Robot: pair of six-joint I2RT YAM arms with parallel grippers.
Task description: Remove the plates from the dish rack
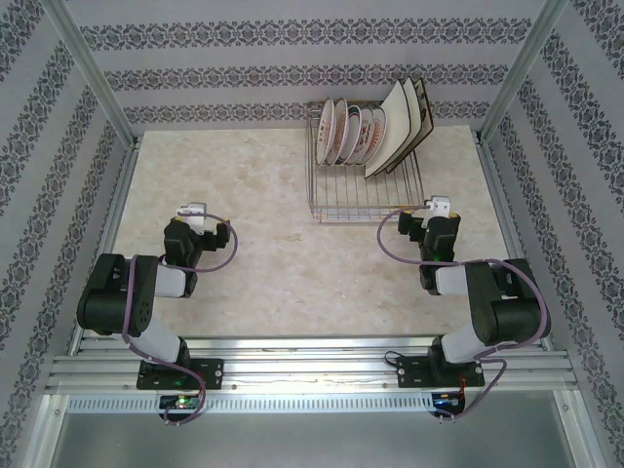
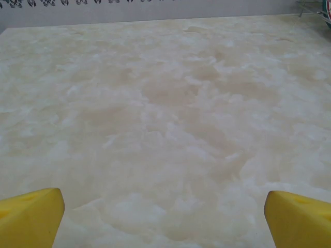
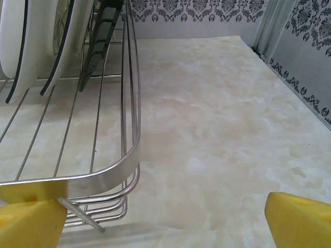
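The silver wire dish rack [image 1: 363, 185] stands at the back right of the table. Several small round plates [image 1: 349, 132] with patterned rims stand upright in its left part, and large square cream plates [image 1: 402, 127] with dark edges lean at its right. My right gripper [image 1: 441, 207] is open just in front of the rack's near right corner; its wrist view has the rack's rim [image 3: 111, 173] by the left finger and square plate edges [image 3: 62, 46] above. My left gripper [image 1: 192, 211] is open over bare table at the left, far from the rack.
The marble-patterned table [image 1: 253, 224] is walled by patterned panels at the back and sides, with metal posts at the corners. Open surface lies left of and in front of the rack.
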